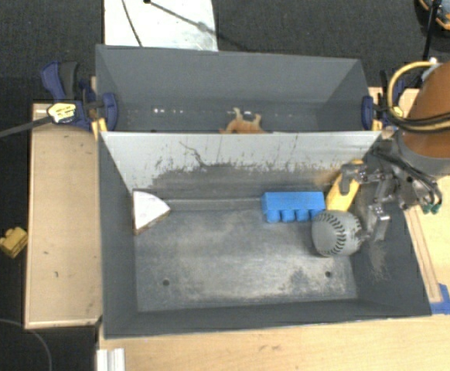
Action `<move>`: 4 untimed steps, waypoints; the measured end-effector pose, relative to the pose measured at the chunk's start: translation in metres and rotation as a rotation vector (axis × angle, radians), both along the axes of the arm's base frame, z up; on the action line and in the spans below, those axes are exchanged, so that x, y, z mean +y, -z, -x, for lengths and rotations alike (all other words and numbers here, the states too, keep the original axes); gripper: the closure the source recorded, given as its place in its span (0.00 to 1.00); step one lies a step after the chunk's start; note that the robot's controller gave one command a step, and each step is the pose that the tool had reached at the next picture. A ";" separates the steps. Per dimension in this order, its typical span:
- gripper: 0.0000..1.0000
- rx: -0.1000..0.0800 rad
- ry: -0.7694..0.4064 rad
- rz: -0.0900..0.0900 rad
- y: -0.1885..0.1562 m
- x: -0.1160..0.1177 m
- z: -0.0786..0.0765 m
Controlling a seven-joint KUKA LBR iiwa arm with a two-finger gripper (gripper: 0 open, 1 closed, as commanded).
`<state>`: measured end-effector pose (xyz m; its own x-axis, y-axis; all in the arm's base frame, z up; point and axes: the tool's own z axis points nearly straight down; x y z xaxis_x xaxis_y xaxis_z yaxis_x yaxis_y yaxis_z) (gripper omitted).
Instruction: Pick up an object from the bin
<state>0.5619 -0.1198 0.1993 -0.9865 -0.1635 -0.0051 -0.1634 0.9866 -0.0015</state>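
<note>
Camera view: gripper [376, 207] down in the bin [233, 284], right of the blue block [294, 205], beside a grey ribbed ball [335, 233] and a yellow piece [341, 195]. Cannot tell the claw's opening or any hold. White wedge [148, 209] well left of the block. Seemingly nothing lifted yet; grasp and lift remain. No readable writing.

The grey metal bin [233, 284] carries a white wedge [148, 209] at its floor's left, a blue ridged block [293, 205] right of centre, and a grey ribbed ball [335, 233] just beside that block.
</note>
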 end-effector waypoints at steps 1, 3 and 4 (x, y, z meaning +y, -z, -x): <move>0.00 -0.003 -0.042 0.000 0.073 0.004 0.043; 0.00 -0.016 -0.359 -0.002 0.114 0.008 0.021; 1.00 -0.030 -0.236 -0.010 0.120 -0.017 0.049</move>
